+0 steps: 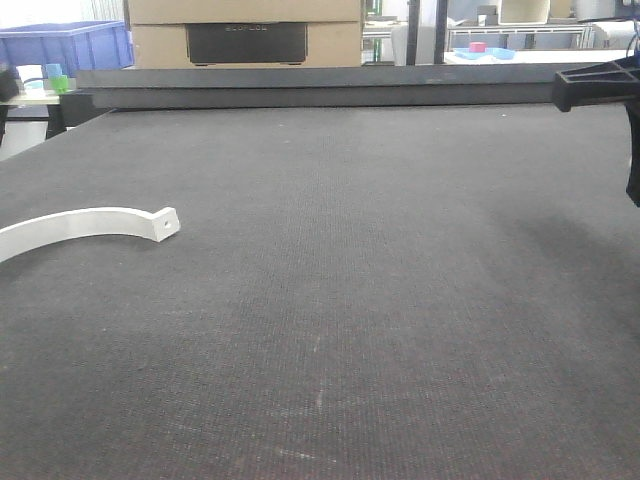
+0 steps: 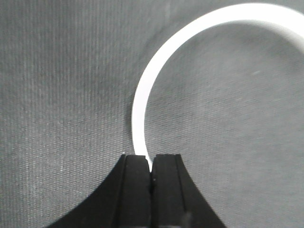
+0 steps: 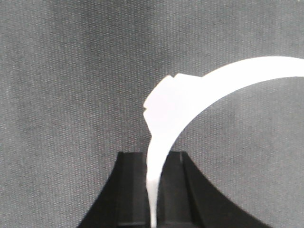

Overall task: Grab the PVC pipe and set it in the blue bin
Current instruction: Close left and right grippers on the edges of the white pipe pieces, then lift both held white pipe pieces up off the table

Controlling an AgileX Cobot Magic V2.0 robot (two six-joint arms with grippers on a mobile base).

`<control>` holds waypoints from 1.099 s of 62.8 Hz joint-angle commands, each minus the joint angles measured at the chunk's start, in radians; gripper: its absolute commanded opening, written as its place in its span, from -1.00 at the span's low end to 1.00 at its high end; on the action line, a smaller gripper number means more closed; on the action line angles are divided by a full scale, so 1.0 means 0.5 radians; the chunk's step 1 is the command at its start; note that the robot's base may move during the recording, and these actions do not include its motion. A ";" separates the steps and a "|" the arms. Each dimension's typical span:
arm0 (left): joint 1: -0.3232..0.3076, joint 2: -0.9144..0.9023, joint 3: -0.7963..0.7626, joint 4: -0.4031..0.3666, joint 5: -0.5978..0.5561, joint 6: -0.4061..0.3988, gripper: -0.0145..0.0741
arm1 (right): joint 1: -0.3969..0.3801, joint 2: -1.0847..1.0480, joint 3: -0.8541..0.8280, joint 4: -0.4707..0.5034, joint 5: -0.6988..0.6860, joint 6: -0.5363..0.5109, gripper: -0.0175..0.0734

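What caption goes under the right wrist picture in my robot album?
Right gripper pinching the curved white PVC pipe clamp, dark grey mat behind.

Front cam: white arc (image 1: 90, 222) runs off the left edge, so its far end is unseen. Right arm (image 1: 598, 85) is clipped at the right edge, gripper partly in frame. Blue bin (image 1: 65, 42) is cut at the left edge, inside not visible.

Left wrist: white strip (image 2: 142, 99) exits right, near end buried between the pinched fingers of the left gripper (image 2: 151, 159).

Right wrist: PVC pipe (image 3: 166, 104) is blown out white and exits right and bottom, clamped in the right gripper (image 3: 153, 159).

Can't tell if strip and arc are one piece.
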State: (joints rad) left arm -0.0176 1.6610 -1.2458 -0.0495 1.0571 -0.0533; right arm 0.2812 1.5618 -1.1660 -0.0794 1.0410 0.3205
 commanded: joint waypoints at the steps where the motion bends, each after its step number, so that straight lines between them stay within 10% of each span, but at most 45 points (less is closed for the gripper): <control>1: 0.009 0.032 -0.020 -0.003 0.011 0.001 -0.76 | 0.000 -0.021 -0.002 -0.039 -0.051 -0.017 -0.98; 16: 0.009 0.095 0.058 -0.015 -0.080 -0.020 -0.07 | 0.000 -0.021 -0.002 -0.039 -0.088 -0.017 -0.98; 69: 0.009 0.274 0.066 0.071 -0.207 -0.020 -0.32 | 0.000 -0.021 -0.002 -0.039 -0.145 -0.017 -0.98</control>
State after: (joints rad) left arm -0.0176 1.7985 -1.2130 -0.0095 0.9548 -0.0568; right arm 0.2812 1.5618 -1.1660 -0.0812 0.9853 0.3205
